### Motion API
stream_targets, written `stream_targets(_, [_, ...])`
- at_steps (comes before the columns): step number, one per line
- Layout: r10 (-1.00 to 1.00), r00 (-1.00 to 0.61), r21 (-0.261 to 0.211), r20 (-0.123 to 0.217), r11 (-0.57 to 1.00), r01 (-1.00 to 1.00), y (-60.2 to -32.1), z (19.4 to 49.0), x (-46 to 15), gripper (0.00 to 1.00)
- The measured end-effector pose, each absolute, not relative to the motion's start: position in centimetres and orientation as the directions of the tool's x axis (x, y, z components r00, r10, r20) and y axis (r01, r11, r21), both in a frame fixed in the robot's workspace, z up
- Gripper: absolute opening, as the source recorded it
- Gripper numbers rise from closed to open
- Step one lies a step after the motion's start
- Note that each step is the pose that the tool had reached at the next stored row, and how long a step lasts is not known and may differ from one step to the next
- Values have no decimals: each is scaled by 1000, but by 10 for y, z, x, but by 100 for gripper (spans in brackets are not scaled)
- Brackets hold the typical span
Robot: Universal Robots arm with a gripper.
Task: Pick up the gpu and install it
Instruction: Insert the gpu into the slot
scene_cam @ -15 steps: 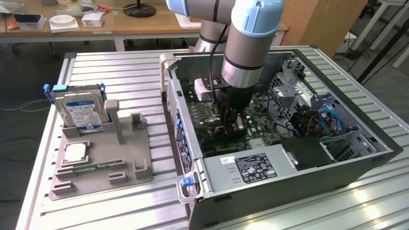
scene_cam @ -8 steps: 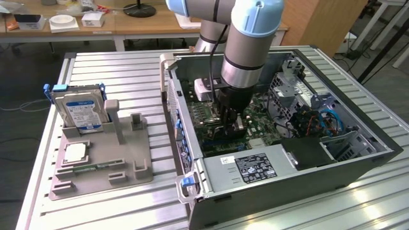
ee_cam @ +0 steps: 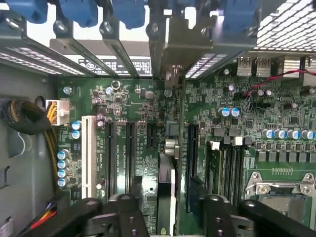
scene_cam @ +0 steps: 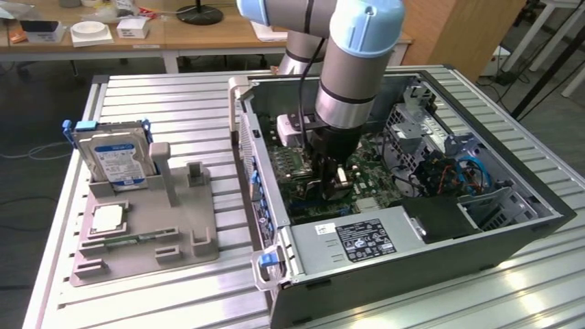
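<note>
The gpu (ee_cam: 167, 177) appears edge-on in the wrist view, a thin dark card standing upright on the green motherboard (ee_cam: 138, 103). Its silvery end bracket (ee_cam: 173, 47) sits against the case's rear slot openings. My gripper (ee_cam: 170, 210) straddles the card. The two black fingers (ee_cam: 123, 212) stand on either side of it with a gap to each face, so the gripper is open and grips nothing. In the exterior view my gripper (scene_cam: 329, 179) reaches straight down into the open computer case (scene_cam: 539, 205), low over the motherboard (scene_cam: 302, 171).
A silver hard drive (scene_cam: 111, 159) stands in a grey holder (scene_cam: 188, 236) at the exterior view's left, with a processor chip (scene_cam: 107, 218) and a green memory stick (scene_cam: 137, 238). Inside the case are the power supply (scene_cam: 357, 240), cables (scene_cam: 466, 171) and drive cage (scene_cam: 425, 116). Empty black slots (ee_cam: 129, 148) flank the card.
</note>
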State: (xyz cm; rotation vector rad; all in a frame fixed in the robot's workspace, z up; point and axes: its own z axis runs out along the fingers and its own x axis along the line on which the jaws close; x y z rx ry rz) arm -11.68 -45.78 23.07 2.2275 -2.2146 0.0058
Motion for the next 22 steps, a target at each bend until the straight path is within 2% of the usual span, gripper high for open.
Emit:
stream_targets(1, [-1000,6,-2,3,-6,-1000,-458,231,-117,51])
stream_targets(8, [-1000,6,-2,3,-6,-1000,-458,231,-117,51])
stream_targets(19, [-1000,6,-2,0,-6,-1000,-456,277,-117,51])
stream_targets(20, [-1000,6,-2,0,-6,-1000,-454,282,-117,50])
stream_targets(22, [-1000,6,-2,0,-6,-1000,-452,290,-117,37])
